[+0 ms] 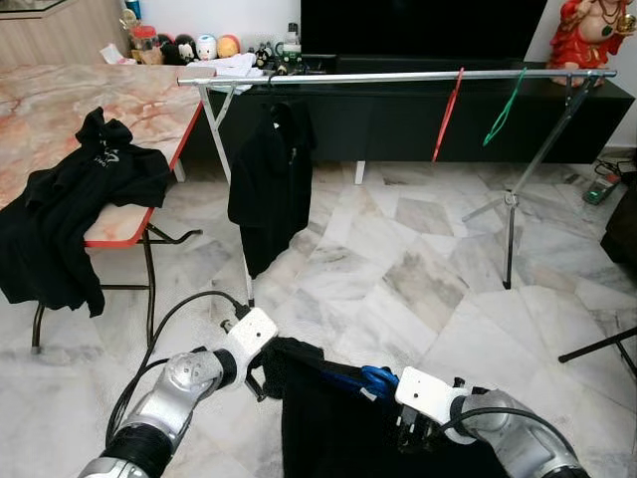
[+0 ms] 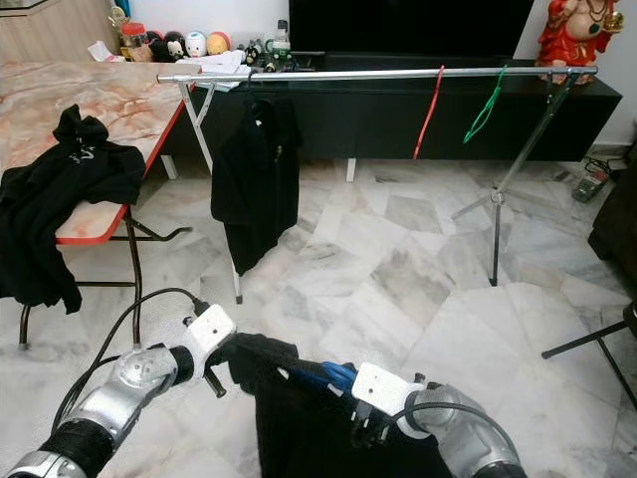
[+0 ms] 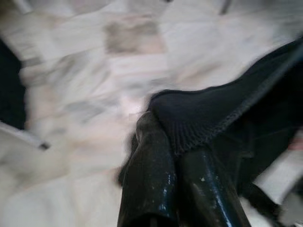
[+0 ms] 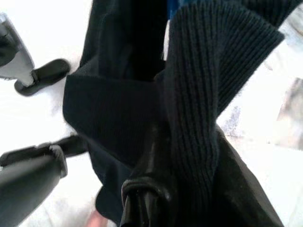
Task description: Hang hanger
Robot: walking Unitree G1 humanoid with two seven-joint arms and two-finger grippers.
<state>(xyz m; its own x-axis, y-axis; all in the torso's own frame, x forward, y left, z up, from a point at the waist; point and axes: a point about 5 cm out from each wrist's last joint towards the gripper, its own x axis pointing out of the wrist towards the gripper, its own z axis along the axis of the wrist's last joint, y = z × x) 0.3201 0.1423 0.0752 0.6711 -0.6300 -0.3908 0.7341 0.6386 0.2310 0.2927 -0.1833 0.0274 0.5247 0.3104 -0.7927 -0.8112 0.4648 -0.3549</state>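
Blue plastic hanger (image 1: pixel 370 379) sits low in front of us, threaded inside a black knit garment (image 1: pixel 328 418), held up between both grippers above the white-grey marble tile floor (image 1: pixel 418 269). Only the blue hook and part of an arm show; the rest is buried in cloth. Left gripper (image 3: pixel 177 137) has its fingers clenched on the garment's ribbed edge. Right gripper (image 4: pixel 189 142) is pinched on a fold of the same ribbed knit; right wrist view shows blue just past it, but we can't tell whether the fingers catch the hanger itself.

Further out, to our left, a marble-pattern table with red edge (image 1: pixel 149 100) has a black hooded top (image 1: pixel 75 199) draped over its side. Beyond, a silver metal clothes rail (image 1: pixel 398 77) crosses the room on splayed legs, carrying a black shirt (image 1: pixel 271 179), a red wire hanger (image 1: pixel 447 118) and a green wire hanger (image 1: pixel 506 108). Behind it a long black TV cabinet (image 1: pixel 418 119), with small toys on the left end, and a red figurine (image 1: pixel 592 30), cut off at the frame top.

Left wrist view is motion-blurred.
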